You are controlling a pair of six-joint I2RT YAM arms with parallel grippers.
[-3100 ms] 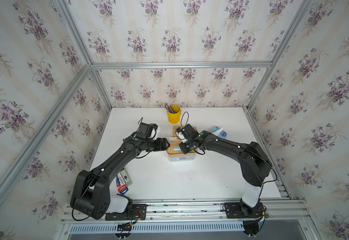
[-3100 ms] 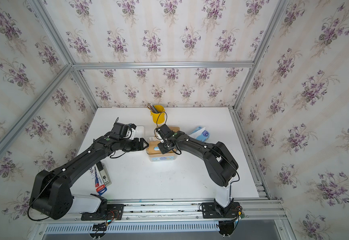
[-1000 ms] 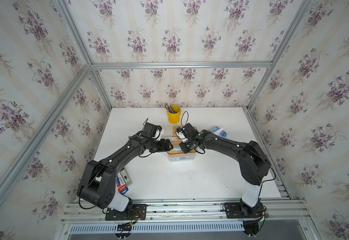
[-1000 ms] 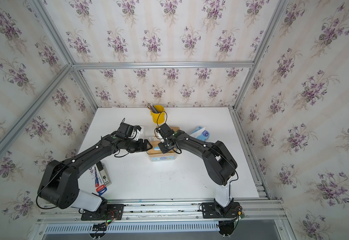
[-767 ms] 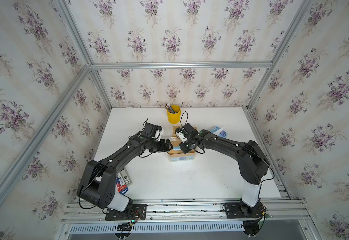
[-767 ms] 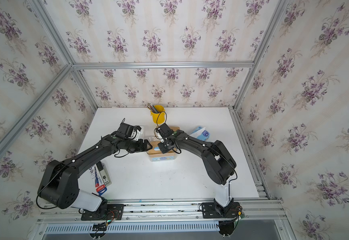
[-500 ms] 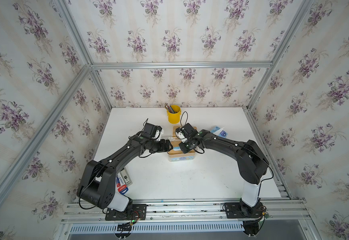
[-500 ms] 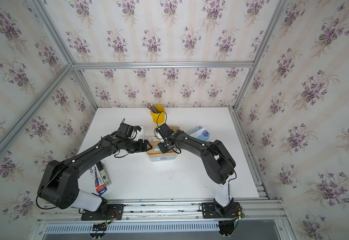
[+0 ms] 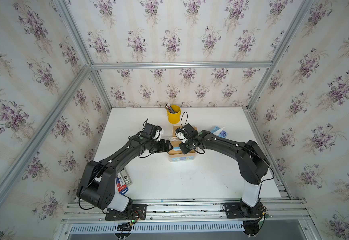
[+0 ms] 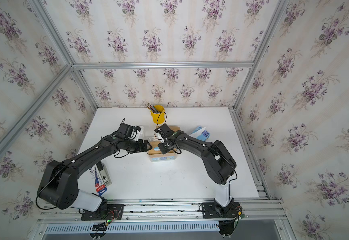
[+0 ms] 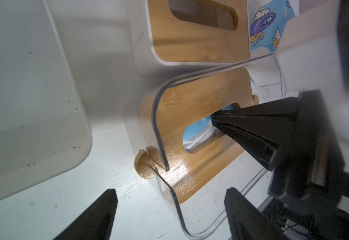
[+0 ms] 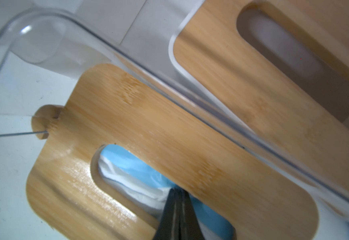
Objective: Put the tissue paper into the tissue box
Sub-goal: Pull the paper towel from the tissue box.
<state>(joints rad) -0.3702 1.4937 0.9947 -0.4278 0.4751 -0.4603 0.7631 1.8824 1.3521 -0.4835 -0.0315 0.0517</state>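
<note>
Poking down through the slot of the bamboo lid (image 12: 148, 128) with the right gripper (image 12: 176, 194), jaws clenched tip to tip, slim enough that way to fit the narrow opening. Pressing against the white tissue paper (image 12: 127, 182) right at the slot's edge; cannot tell about a ply actually nipped between the tips or merely pushed. Finding that tissue already inside the clear tissue box (image 9: 180, 159), wrapped in its blue wrapper (image 12: 132, 164), lid seated on top, white folds bunched just under the opening. Looks like the finishing stage, then: either teasing a leading sheet toward the slot or tucking it down, judging by tip placement alone.

Holding the left gripper (image 11: 170, 191) at the box's short end on the left arm's side, jaws released and spread wide, one finger to either side of that end, no contact visible from the wrist view. Probably parked there as a brace, ready to stop the light plastic box from sliding or lifting against any drag from the tissue.

Noting a second box (image 11: 190, 41) with the same sort of bamboo lid just behind. Leaving a spare blue tissue pack (image 9: 219, 132) well apart on the right arm's side of the table (image 9: 169, 182), and a yellow cup (image 9: 173, 116) of pencils farther back, clear of both arms.

Worth watching: a sharp upward pull, likely to lift the lid off its notches.
</note>
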